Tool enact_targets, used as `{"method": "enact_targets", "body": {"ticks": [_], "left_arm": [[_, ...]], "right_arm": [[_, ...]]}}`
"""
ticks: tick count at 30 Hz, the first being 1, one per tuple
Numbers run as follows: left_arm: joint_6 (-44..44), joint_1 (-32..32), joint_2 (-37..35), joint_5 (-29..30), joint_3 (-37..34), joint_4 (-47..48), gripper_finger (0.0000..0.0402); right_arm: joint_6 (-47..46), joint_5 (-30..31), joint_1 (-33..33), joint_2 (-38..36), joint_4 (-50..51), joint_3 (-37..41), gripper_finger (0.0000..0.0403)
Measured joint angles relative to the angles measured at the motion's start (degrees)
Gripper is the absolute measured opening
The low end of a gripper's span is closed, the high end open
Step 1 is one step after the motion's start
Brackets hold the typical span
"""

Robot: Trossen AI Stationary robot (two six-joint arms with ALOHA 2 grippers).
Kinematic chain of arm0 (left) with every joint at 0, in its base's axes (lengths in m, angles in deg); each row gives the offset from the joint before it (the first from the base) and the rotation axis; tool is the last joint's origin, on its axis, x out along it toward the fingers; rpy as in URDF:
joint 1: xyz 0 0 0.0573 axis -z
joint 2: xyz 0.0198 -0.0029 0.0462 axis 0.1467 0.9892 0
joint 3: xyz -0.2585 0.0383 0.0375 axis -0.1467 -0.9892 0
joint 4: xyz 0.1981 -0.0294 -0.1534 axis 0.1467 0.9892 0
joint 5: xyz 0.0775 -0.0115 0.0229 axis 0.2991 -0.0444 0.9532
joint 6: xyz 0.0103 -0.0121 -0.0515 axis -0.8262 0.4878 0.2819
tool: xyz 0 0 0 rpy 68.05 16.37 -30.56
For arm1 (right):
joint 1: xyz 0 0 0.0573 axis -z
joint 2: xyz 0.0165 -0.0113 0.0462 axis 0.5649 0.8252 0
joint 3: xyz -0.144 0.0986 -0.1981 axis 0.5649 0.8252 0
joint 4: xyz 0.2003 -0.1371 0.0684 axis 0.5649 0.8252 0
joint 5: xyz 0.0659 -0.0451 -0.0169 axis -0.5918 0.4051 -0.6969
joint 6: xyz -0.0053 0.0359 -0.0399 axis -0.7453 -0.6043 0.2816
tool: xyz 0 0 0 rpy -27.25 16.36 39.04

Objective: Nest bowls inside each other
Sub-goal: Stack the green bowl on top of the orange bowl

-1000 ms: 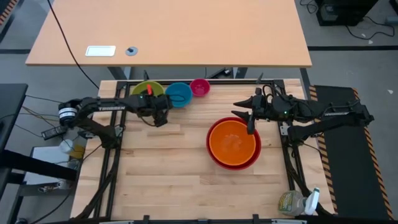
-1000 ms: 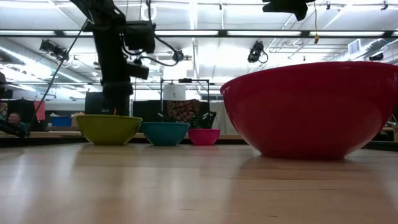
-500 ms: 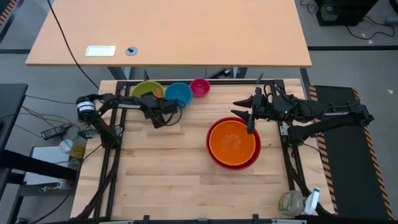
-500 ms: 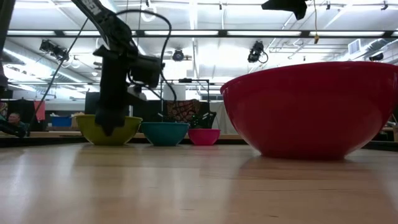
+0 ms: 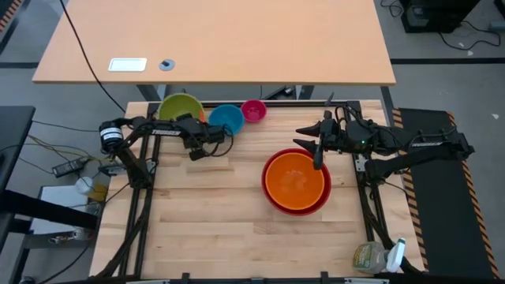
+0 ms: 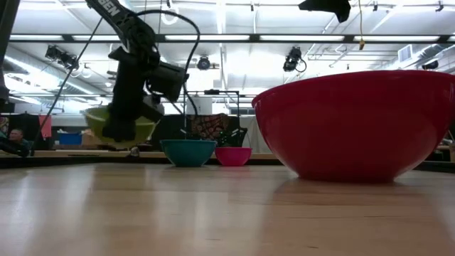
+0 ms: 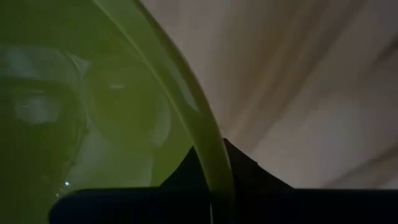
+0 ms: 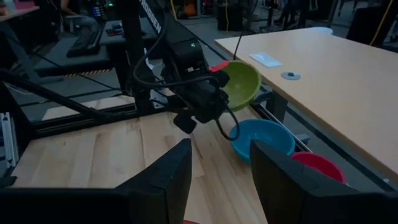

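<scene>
The yellow-green bowl [image 5: 180,106] hangs tilted above the table's far left in the low view [image 6: 121,122], with my left gripper [image 5: 194,120] shut on its rim. To its right, the blue bowl [image 5: 226,118] and the small pink bowl [image 5: 253,110] stand on their bases. At the right, the orange bowl [image 5: 296,180] sits inside the red bowl [image 6: 355,124]. My right gripper [image 5: 300,137] hovers open above the red bowl's far rim. My left gripper pinches the yellow-green bowl's rim [image 7: 214,165] on the side toward the blue bowl, with one finger inside the bowl and one outside. The fingers slant down at it from the near right. The bowl is lifted clear of the table and tilted.
A light wooden desk [image 5: 213,39] stands beyond the far edge. A spray bottle [image 5: 377,256] lies at the near right corner. The table's black frame rail [image 5: 292,102] runs just behind the small bowls. Bare wood [image 5: 205,213] stretches across the near left.
My left gripper has sunk and tipped away from straight down and shut on the yellow-green bowl's rim. The bowl, which stood on the table, now hangs tilted and clear of it, shifted slightly toward the far left.
</scene>
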Motion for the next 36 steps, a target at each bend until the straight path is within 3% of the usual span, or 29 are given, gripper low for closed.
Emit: {"method": "enact_targets", "body": {"ticks": [5,8,10,14,17,21,24,27,36], "left_arm": [[-5.81,5.29,0.0,7.12,6.15,-2.29,0.0006],[-17.5,10.54,0.0,9.87,10.06,-9.98,0.0006],[-27.68,14.15,-0.03,8.43,12.12,-18.41,0.0006],[-47.36,20.26,-0.28,-2.01,13.08,-36.63,0.0006],[-57.87,22.92,-0.79,-14.94,13.08,-43.29,0.0006],[-63.43,23.53,-0.7,-35.97,13.0,-47.29,0.0006],[-64.24,23.38,1.03,-42.65,13.1,-51.01,0.0006],[-62.74,23.35,5.02,-43.81,16.45,-47.56,0.0006],[-59.86,25.62,19.69,-45.88,39.82,-24.3,0.0006]], "right_arm": [[0.0,0.0,0.0,0.0,-0.6,0.02,0.017],[-0.02,0.0,0.35,0.0,-0.68,0.02,0.017],[-0.04,0.0,0.62,0.0,-0.68,0.02,0.017],[-0.07,0.0,0.76,-0.36,0.56,0.02,0.017],[-0.1,0.0,0.74,-0.98,1.95,0.02,0.017],[-0.11,0.0,0.74,-1.81,2.64,0.02,0.017],[-0.09,0.0,0.74,-2.22,2.61,0.02,0.017],[-0.06,0.08,0.74,-2.37,2.37,0.02,0.017],[0.15,1.69,0.75,-3.07,2.49,0.02,0.017]]}}
